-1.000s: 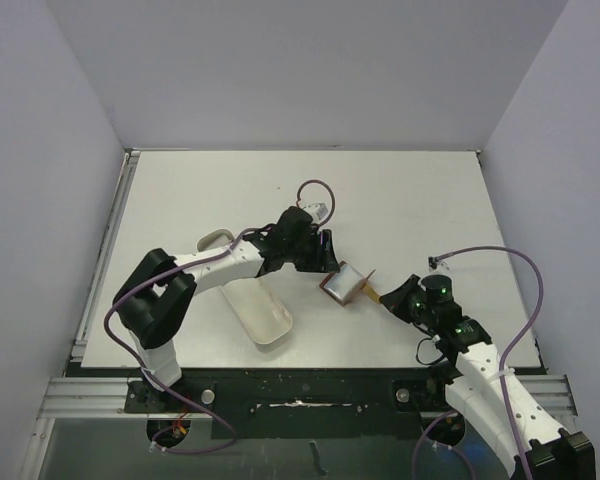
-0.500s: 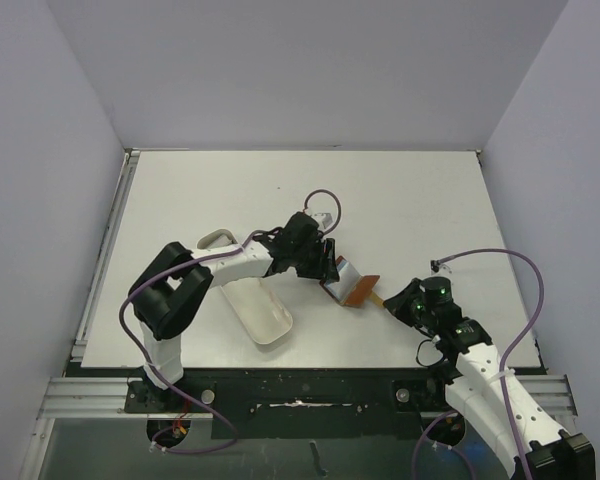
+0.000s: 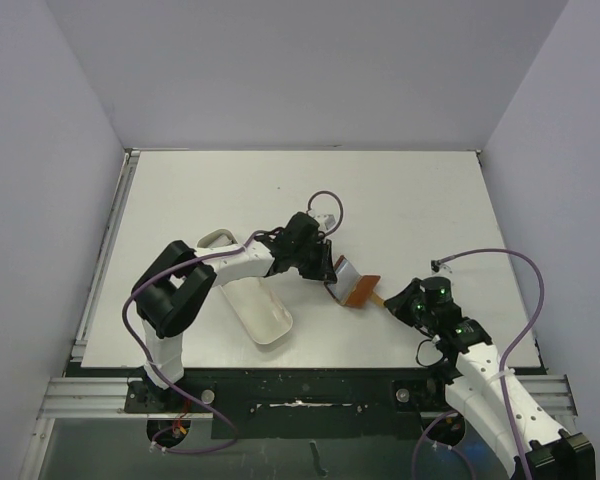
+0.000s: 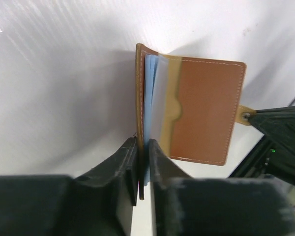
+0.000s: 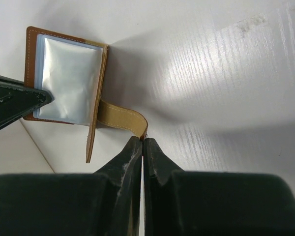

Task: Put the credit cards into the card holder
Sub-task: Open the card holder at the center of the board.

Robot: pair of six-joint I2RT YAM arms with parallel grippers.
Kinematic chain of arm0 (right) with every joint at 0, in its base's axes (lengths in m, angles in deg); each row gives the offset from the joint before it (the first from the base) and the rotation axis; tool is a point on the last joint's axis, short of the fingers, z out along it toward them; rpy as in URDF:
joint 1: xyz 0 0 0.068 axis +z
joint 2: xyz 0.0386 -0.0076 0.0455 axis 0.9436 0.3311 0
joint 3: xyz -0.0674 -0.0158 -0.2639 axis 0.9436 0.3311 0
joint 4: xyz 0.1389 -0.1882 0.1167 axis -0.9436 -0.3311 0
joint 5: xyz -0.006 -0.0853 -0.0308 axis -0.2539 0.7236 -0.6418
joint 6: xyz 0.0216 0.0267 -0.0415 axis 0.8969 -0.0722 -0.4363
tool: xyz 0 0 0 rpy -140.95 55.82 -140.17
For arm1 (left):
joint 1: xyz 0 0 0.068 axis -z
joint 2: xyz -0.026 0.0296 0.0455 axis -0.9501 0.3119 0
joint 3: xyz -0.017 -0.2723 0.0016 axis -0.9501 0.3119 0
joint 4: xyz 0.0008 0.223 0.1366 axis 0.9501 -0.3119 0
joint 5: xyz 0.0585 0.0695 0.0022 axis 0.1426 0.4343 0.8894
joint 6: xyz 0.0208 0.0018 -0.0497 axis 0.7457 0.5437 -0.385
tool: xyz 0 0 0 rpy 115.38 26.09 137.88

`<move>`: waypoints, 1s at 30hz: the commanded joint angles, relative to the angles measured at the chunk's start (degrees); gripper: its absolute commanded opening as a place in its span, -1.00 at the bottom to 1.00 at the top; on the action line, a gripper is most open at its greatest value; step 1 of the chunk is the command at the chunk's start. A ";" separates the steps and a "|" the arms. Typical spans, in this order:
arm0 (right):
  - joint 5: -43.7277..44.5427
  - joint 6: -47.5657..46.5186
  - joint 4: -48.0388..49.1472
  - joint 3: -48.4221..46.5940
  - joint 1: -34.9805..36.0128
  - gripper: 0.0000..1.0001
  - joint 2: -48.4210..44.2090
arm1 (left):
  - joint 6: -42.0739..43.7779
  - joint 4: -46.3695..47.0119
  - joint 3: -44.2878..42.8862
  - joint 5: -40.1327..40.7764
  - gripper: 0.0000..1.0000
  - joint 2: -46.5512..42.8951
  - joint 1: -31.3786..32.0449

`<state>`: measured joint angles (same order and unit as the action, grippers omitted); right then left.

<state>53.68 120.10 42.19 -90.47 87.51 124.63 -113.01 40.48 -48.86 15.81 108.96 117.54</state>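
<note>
The brown leather card holder (image 3: 358, 290) lies open on the table between the two arms. My left gripper (image 4: 142, 142) is shut on the edge of its raised flap (image 4: 139, 88), with the holder's bluish-grey plastic sleeves (image 4: 152, 93) pinched against that flap. The other flap (image 4: 204, 110) stands at a slant. In the right wrist view a silvery plastic sleeve shows inside the card holder (image 5: 96, 98). My right gripper (image 5: 143, 140) is shut on the tip of the holder's tab (image 5: 120, 118). From above, the left gripper (image 3: 332, 280) and right gripper (image 3: 385, 300) flank the holder.
A long white oblong tray (image 3: 258, 308) lies beside the left arm near the table's front edge. Its far end shows behind the arm. Purple cables loop over both arms.
The left gripper has closed onto the card holder's flap and plastic sleeves. A second ago the holder stood more folded; it has since spread open, its brown flap slanting up towards the right gripper.
</note>
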 commanded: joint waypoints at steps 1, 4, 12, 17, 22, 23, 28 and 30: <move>-0.16 -1.64 1.42 -0.92 -0.42 -1.00 0.93 | -1.57 5.76 -0.58 -4.31 -0.93 -2.94 -0.14; -1.48 -2.36 -0.67 -3.94 -0.48 -0.74 1.91 | -2.70 6.71 1.04 -4.52 -1.00 -4.83 -0.36; -7.23 -2.70 -0.64 -12.89 0.43 -0.19 2.89 | -0.49 2.64 3.53 3.81 -1.00 -10.53 -0.27; -9.32 1.65 9.07 -13.44 2.34 -0.16 5.55 | 2.37 -1.97 2.79 8.06 -1.00 -11.83 -0.09; -8.35 3.21 16.14 -15.62 6.20 -0.18 13.78 | 2.92 -4.22 1.98 9.82 -1.00 -11.82 -0.11; -8.44 3.35 17.18 -16.12 6.65 -0.19 14.84 | 2.94 -4.25 1.92 9.90 -1.00 -11.84 -0.07; -9.32 3.25 23.01 -18.41 8.87 -0.25 23.03 | 3.29 -5.32 0.95 11.23 -1.00 -11.68 -0.01; -9.09 3.06 24.45 -18.90 9.25 -0.27 26.23 | 3.25 -5.74 0.82 11.40 -1.00 -11.41 -0.09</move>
<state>45.02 122.86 58.28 -105.97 95.79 147.03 -110.74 34.71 -44.99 25.72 99.39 117.47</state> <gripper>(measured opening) 0.371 0.045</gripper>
